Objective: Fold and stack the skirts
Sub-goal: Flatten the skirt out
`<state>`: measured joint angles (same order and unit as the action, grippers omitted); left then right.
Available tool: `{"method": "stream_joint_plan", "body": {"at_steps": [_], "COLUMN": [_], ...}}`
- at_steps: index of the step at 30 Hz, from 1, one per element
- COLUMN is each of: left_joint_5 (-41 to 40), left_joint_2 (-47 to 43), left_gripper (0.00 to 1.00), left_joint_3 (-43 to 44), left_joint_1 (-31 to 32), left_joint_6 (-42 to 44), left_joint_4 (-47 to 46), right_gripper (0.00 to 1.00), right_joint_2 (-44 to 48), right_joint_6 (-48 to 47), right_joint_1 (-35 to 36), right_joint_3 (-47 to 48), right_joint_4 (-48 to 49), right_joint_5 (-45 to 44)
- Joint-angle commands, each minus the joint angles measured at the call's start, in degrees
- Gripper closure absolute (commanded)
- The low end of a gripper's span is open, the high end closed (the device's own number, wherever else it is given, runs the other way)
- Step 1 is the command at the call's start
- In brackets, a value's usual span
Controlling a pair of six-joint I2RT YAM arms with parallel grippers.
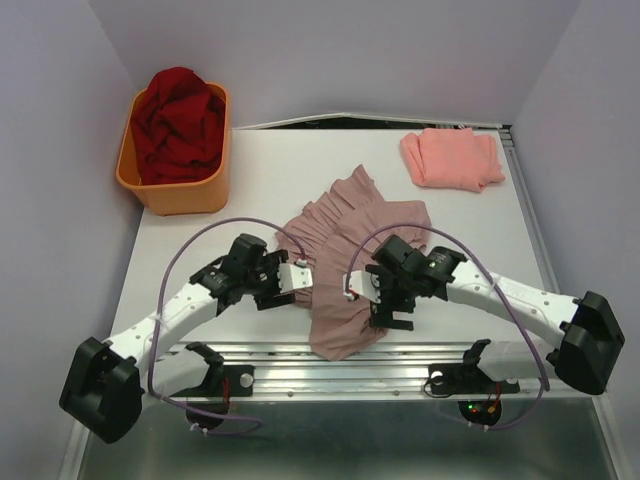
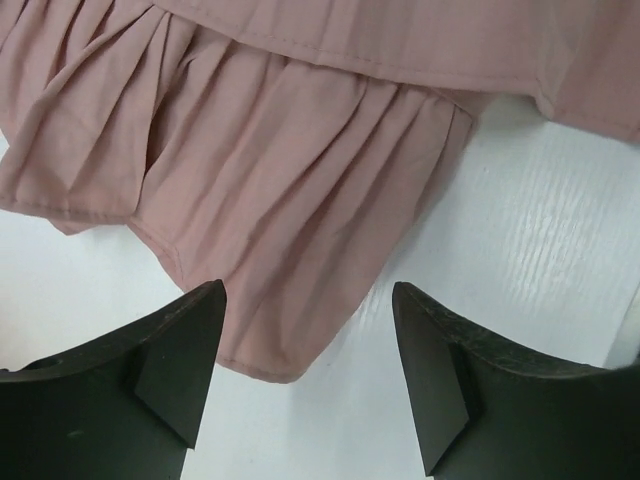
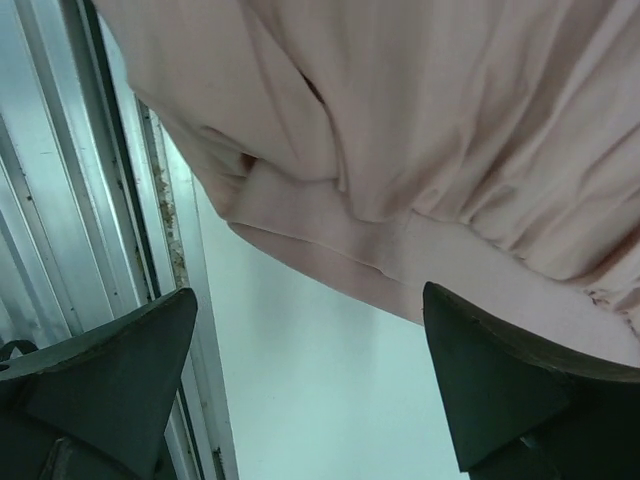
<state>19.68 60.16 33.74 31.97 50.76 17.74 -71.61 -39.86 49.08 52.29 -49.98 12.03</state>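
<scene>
Two skirts are lying on the white table (image 1: 260, 180). The dusty mauve-pink skirt (image 1: 345, 250) is lying crumpled directly between your two grippers, its ruffled hem fanning away from them and its near end reaching toward the metal rail (image 1: 330, 362). Your left gripper (image 2: 305, 385) is pointing at the gathered edge with its fingers standing apart and gripping nothing. A fold of cloth is lying just ahead of the fingertips, in line with the gap. Your right gripper (image 3: 310, 390) is also standing wide apart and empty, with the skirt's seamed edge just beyond its tips and the rail running past one finger. The salmon-pink skirt (image 1: 452, 158) is sitting folded well beyond the right gripper, apart from the mauve one. An orange tub (image 1: 175, 195) holding dark red cloth (image 1: 180, 120) is sitting well beyond the left gripper.
</scene>
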Motion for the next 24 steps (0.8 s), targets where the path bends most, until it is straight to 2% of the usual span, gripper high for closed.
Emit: {"method": "stream_joint_plan", "body": {"at_steps": [1, 5, 11, 17, 19, 23, 24], "left_joint_5": [3.2, 5.5, 5.0, 4.8, 5.4, 6.8, 6.8], "left_joint_2": [-4.1, -4.6, -2.2, -0.3, 0.7, 1.4, 1.4], "left_gripper": [0.22, 0.23, 0.24, 0.26, 0.27, 0.3, 0.32], "left_joint_3": [-6.1, -8.2, -8.8, -11.2, -11.2, -10.8, -11.0], "left_joint_1": [-0.8, -0.9, -1.2, -2.1, -2.6, -3.0, -3.0], "left_joint_6": [14.8, 17.3, 16.8, 22.7, 24.7, 30.4, 31.1], "left_joint_4": [-7.1, -8.9, -12.6, -14.6, -13.9, -11.1, -11.1], "right_gripper": [0.01, 0.03, 0.07, 0.33, 0.37, 0.52, 0.6], "right_joint_2": [0.3, -0.7, -1.7, -3.1, -3.3, -2.7, -2.1], "right_joint_6": [0.0, 0.9, 1.8, 3.1, 4.0, 5.1, 5.3], "right_joint_1": [4.5, 7.5, 9.9, 9.9, 9.9, 9.9, 9.9], "right_joint_3": [-1.5, -1.5, -4.9, -8.8, -9.1, -9.2, -9.3], "right_joint_4": [2.4, 3.0, 7.9, 14.8, 16.3, 17.4, 17.4], "right_joint_5": [0.1, 1.6, -0.6, -4.3, -5.3, -6.8, -7.1]}}
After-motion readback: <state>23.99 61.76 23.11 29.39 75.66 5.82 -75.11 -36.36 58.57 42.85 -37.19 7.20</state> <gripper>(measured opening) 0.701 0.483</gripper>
